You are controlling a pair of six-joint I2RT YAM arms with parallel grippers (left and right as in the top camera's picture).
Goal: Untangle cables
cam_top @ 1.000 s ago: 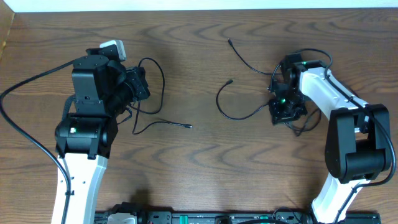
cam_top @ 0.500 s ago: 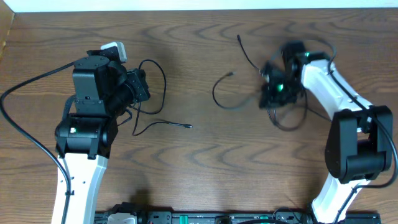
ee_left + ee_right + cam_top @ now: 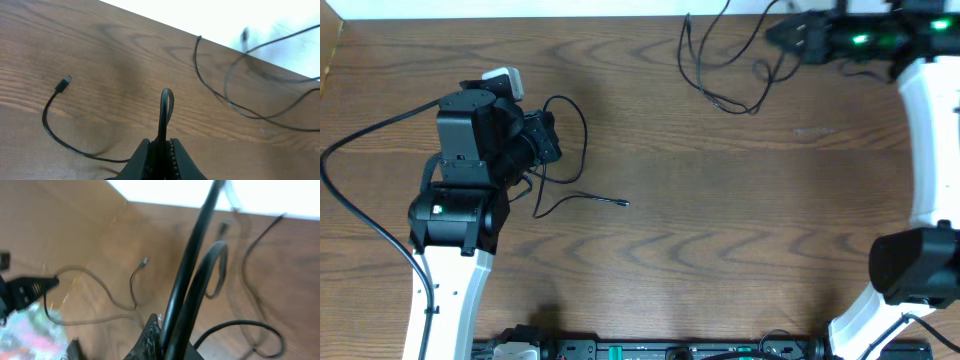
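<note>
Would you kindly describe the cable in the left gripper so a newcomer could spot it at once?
Look at the left side of the wooden table, where the left gripper pinches a thin black cable. It loops beside that arm and its plug lies flat on the wood; the other black cables hang from the right gripper at the far edge.

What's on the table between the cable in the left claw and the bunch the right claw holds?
Nothing. In the overhead view, only bare wooden table separates the black cable in the left gripper from the cables held by the right gripper.
</note>
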